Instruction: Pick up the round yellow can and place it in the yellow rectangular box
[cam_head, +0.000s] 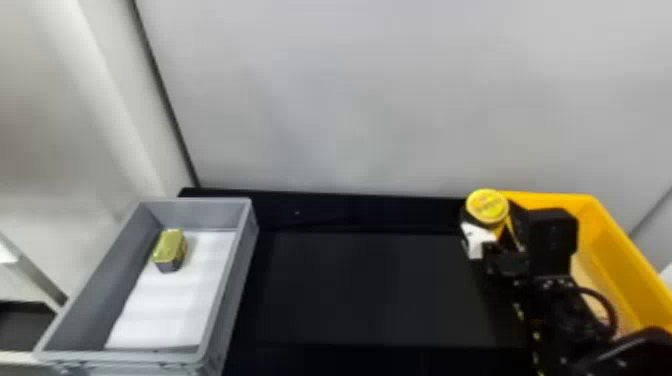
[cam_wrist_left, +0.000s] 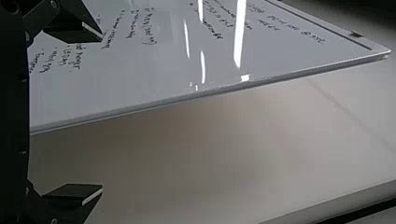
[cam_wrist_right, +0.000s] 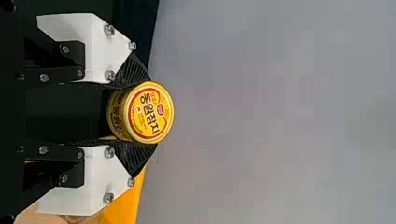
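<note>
In the head view my right gripper (cam_head: 492, 225) is raised at the left wall of the yellow rectangular box (cam_head: 612, 240), holding the round yellow can (cam_head: 487, 206) near the box's far left corner. Seen from the right wrist, the can (cam_wrist_right: 148, 113) is pinched between both fingertips of my right gripper (cam_wrist_right: 135, 113), its lid facing away from the palm. My left gripper (cam_wrist_left: 95, 114) is parked with its fingers wide apart and nothing between them, in front of a whiteboard and a pale wall.
A grey bin (cam_head: 240, 280) stands at the left of the black table (cam_head: 380, 290), with a gold-lidded can (cam_head: 170, 247) on its white lining. A pale wall rises behind the table.
</note>
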